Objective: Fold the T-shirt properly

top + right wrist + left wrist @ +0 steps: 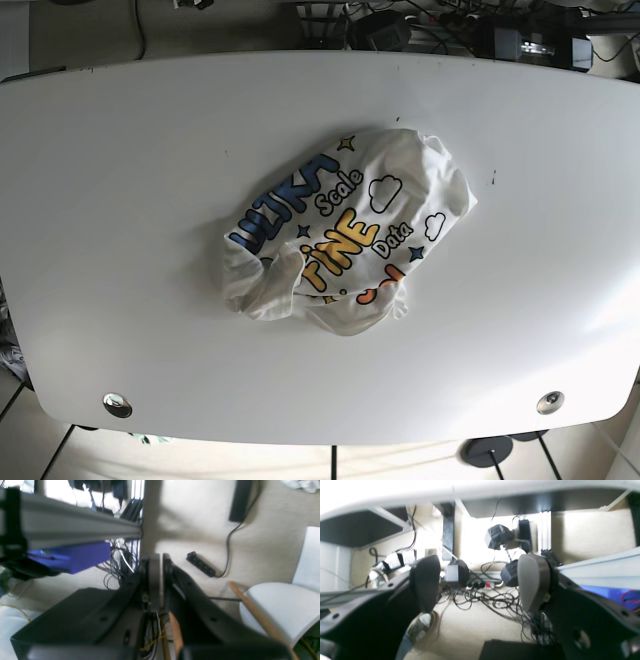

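step: not begun, shirt crumpled | left gripper wide, empty | right gripper closed, empty | next: spread flat

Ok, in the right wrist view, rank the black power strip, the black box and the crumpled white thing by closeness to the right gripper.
From the right gripper:
1. black power strip, just right, on the floor.
2. black box, upper right.
3. crumpled white thing, top right corner.
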